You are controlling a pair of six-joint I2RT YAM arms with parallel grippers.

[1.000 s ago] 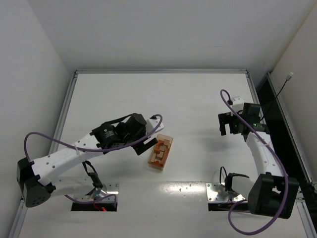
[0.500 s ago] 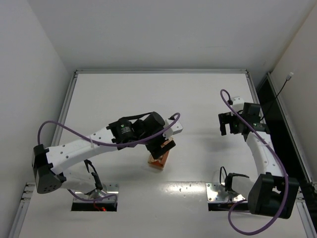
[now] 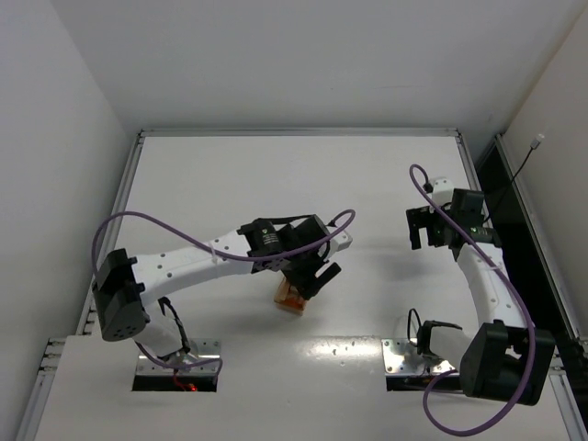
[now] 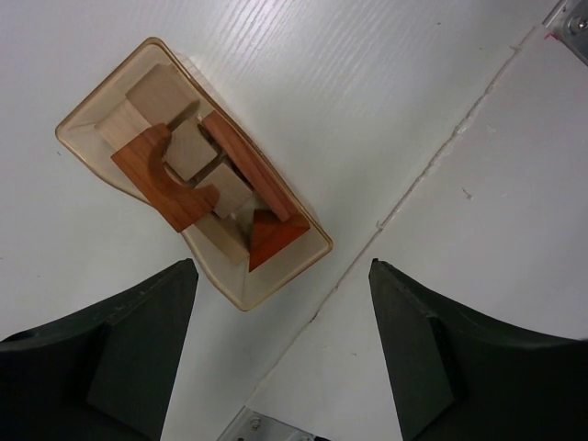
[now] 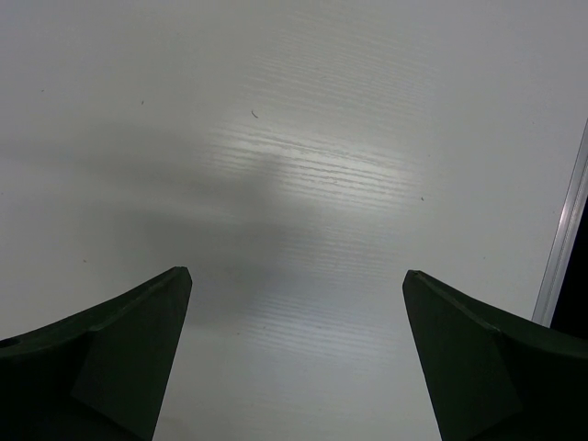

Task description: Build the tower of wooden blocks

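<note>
The wood blocks lie packed flat in a pale tray (image 4: pixel 241 296). Among them are a reddish arch piece (image 4: pixel 158 176), a reddish bar (image 4: pixel 250 167), a reddish triangular piece (image 4: pixel 274 237) and tan cubes (image 4: pixel 156 92). My left gripper (image 4: pixel 283 266) hovers open above the tray's near end, with nothing between its fingers. In the top view the left gripper (image 3: pixel 315 278) covers most of the tray (image 3: pixel 288 302). My right gripper (image 3: pixel 424 235) stands open far to the right. In the right wrist view, the right gripper (image 5: pixel 294 272) has only bare table under it.
A seam in the table (image 4: pixel 441 138) runs diagonally just right of the tray. Metal base plates (image 3: pixel 176 353) (image 3: pixel 410 354) sit at the near edge. A metal rail (image 5: pixel 565 239) borders the table on the right, and walls enclose the left, back and right.
My left arm has swung to the right over the tray, now hiding most of it from above, and its jaws have narrowed slightly. The right arm has not moved.
</note>
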